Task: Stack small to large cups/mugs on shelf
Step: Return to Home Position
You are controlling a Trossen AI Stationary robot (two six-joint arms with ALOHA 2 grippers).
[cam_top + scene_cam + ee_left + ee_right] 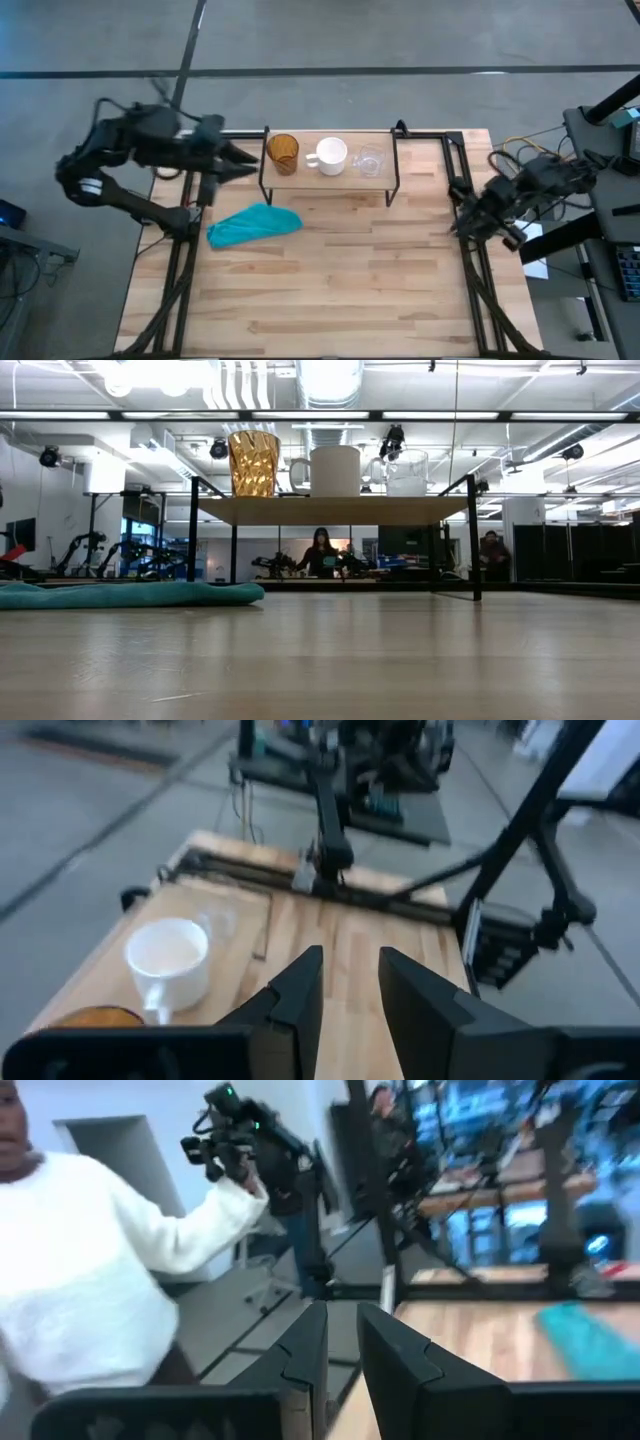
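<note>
The dark six-joint left arm (110,160) bends at the elbow on the robot's left, its forearm stretched level toward the middle. The dark two-finger left gripper (250,161) points inward, its fingers (300,995) parted by a narrow, empty gap. The dark six-joint right arm (540,180) sits folded on the opposite side, and the dark two-finger right gripper (460,222) points level with a slimmer gap between its fingers (305,1345)
</note>
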